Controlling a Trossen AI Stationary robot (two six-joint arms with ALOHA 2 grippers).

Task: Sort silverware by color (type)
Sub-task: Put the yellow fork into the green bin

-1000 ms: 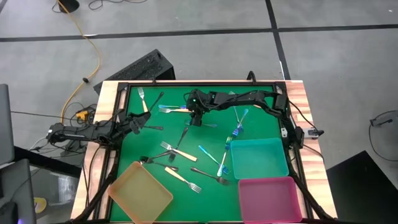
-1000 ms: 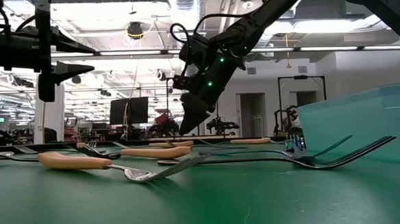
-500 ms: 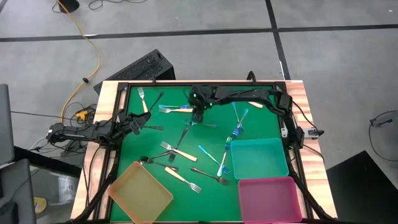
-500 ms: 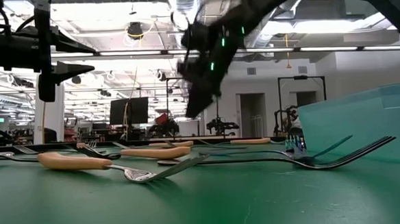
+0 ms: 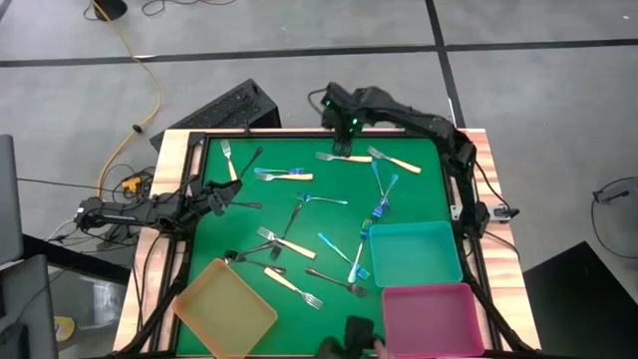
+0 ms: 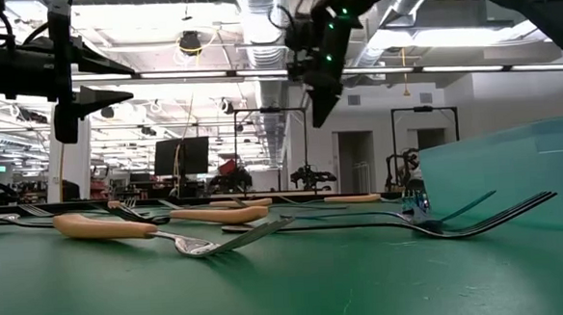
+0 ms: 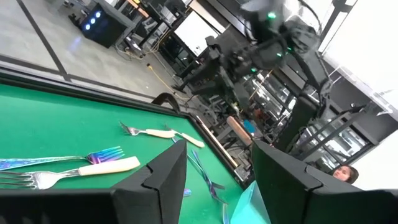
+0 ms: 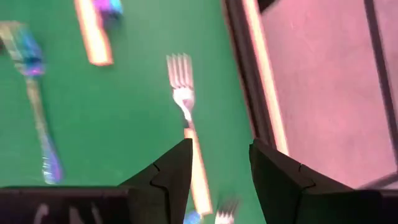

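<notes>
Forks of three kinds lie scattered flat on the green table [image 5: 419, 204]: cream-handled ones [image 5: 334, 157], iridescent blue-purple ones [image 5: 384, 194] and dark-grey ones [image 5: 334, 279]. My right gripper [image 5: 345, 128] is open and empty. It hangs high over the far edge [image 6: 321, 102], above a cream-handled fork [image 8: 186, 124]. My left gripper [image 5: 229, 192] waits at the table's left side, raised, open and empty [image 7: 217, 183]. Its wrist view looks across a blue-purple fork [image 7: 62, 160] and a cream-handled fork [image 7: 93, 168].
A yellow tray [image 5: 224, 309] sits at the near left, a teal tray [image 5: 414, 251] at the right and a pink tray [image 5: 434, 317] at the near right. Wooden borders [image 8: 261, 81] frame the table. A dark shape [image 5: 354, 334] shows at the near edge.
My right gripper has risen from just above the forks in the middle of the table and swung toward the far edge. It carries nothing. Two cream-handled forks near the far edge, covered by the arm before, now show. No fork has moved.
</notes>
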